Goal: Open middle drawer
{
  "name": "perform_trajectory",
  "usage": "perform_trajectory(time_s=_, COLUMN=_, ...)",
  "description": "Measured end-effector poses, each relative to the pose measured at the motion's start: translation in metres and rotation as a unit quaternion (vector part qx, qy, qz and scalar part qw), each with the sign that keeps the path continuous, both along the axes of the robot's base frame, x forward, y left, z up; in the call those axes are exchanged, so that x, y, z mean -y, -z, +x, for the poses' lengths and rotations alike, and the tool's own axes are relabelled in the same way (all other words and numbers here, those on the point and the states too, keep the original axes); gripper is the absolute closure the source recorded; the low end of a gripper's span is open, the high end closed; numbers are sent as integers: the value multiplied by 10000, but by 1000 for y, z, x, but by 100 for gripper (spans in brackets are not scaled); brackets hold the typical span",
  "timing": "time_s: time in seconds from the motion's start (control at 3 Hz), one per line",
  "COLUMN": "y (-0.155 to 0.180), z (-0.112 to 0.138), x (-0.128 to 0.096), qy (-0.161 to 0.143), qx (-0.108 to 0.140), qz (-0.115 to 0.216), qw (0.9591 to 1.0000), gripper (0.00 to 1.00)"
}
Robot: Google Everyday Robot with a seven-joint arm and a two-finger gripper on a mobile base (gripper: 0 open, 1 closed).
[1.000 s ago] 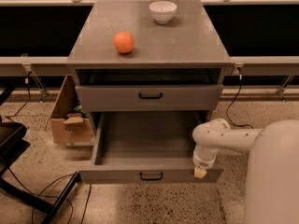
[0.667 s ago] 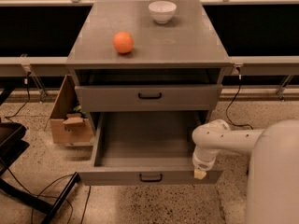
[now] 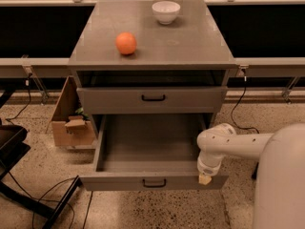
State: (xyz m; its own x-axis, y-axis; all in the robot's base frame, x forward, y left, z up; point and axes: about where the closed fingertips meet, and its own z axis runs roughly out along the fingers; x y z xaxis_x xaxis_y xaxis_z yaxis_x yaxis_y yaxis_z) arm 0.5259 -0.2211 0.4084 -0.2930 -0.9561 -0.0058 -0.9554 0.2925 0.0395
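The middle drawer (image 3: 119, 181) is pulled far out of the grey cabinet. Its inside shows empty, and a small black bar handle (image 3: 154, 182) sits on its plain grey front. My gripper (image 3: 205, 178) hangs from the white arm (image 3: 224, 142) and points down at the right end of the drawer's front edge, touching or just over it. The taller-fronted drawer (image 3: 152, 99) above is closed. The lowest drawer is hidden under the open one.
An orange (image 3: 126, 43) and a white bowl (image 3: 166, 11) sit on the cabinet top (image 3: 190, 42). A cardboard box (image 3: 71, 123) stands on the floor to the left of the cabinet. Black cables and a dark frame (image 3: 19, 175) lie at the lower left.
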Motion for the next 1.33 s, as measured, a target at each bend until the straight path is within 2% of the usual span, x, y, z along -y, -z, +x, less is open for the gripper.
perform_trajectory(time_s=0.33, y=-1, z=-9, x=2, qy=20, qx=15, qz=-2, qw=10000, gripper=100)
perform_trajectory(time_s=0.67, y=-6, z=-10, x=3, qy=68, qx=228, qz=34, qw=9997, gripper=100)
perform_trajectory(time_s=1.0, y=-7, z=-18, x=5, qy=70, qx=244, qz=41, qw=9997, gripper=100)
perform_trajectory(time_s=1.33, y=-13, z=-19, x=4, qy=43, qx=430, qz=76, qw=9990, gripper=100)
